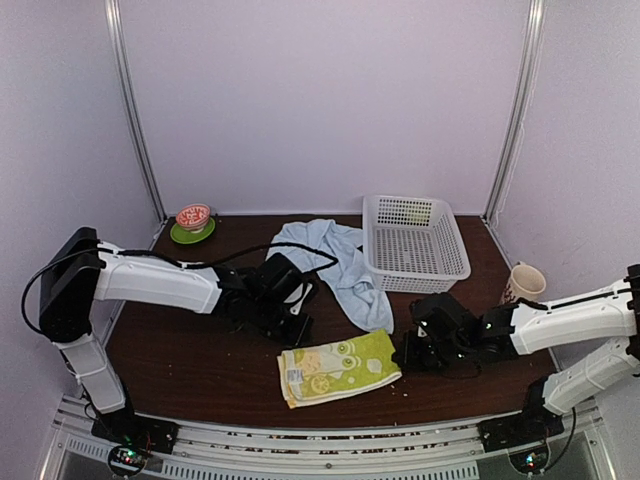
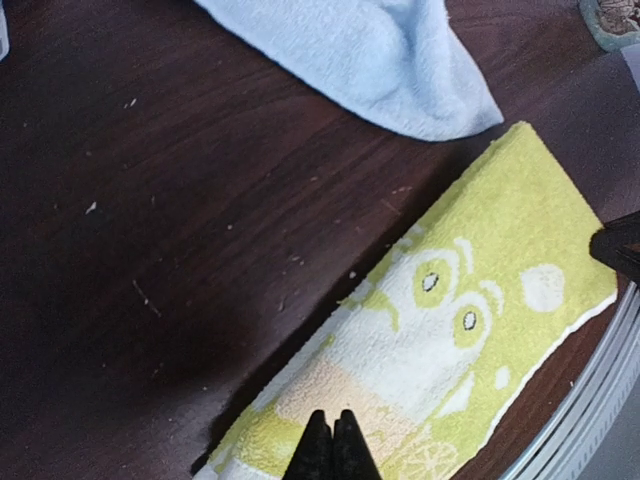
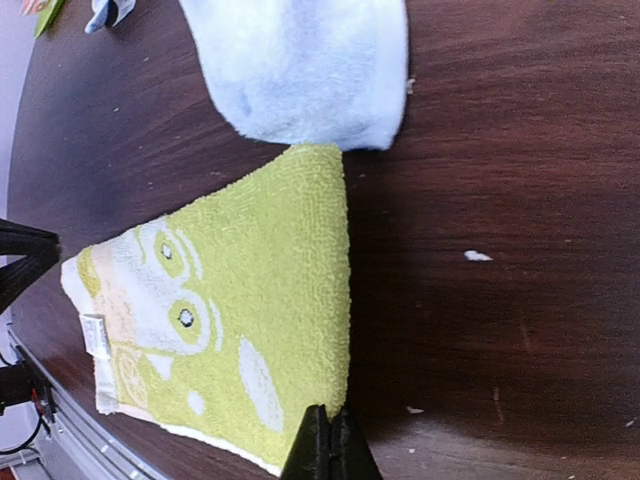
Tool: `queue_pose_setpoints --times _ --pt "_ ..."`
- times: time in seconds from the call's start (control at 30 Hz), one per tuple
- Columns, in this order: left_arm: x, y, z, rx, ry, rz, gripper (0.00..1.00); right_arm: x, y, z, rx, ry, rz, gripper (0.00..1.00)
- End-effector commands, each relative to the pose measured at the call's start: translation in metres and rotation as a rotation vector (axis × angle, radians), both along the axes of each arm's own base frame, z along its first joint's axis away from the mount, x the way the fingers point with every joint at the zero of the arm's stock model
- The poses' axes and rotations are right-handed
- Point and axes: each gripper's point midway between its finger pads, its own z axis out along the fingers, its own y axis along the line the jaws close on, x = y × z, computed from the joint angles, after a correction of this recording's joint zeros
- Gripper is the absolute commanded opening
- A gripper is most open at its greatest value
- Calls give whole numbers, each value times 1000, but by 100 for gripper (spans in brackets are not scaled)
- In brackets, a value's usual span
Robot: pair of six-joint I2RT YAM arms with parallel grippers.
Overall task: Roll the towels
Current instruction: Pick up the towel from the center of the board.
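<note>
Top view: 2 towels. The green towel (image 1: 338, 367) lies flat near the front edge, between L gripper (image 1: 288, 322) and R gripper (image 1: 408, 352). The blue towel (image 1: 335, 262) is bunched behind it, beside 1 basket (image 1: 415, 240). Also 1 cup (image 1: 525, 283), 1 bowl (image 1: 193, 216).
L wrist: fingers together over one end of the green towel.
R wrist: fingers together at the other end; pinching cloth or not, cannot tell.
For a good roll, I think: catch the whole short edge, turn it tight, keep sides even.

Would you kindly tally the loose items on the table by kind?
towels: 2 (yellow-green towel, light-blue towel)
white basket: 1
cream mug: 1
bowl: 1
green saucer: 1
Total: 6
</note>
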Motion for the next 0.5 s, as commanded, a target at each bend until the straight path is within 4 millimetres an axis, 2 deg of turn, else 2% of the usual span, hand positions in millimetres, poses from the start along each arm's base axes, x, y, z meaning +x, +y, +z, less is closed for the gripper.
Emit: queue_pose_setpoints --times 0.0,0.17,0.47 --pt "-3 -10 10 -15 6 -68 1 3 -37 -13 -181 -28 -53 0" --pt "-12 -17 21 -76 20 -86 1 7 -25 -5 -231 -67 4 0" --pt "-24 -18 5 -76 56 -79 0 4 2 13 -261 -117 94 0"
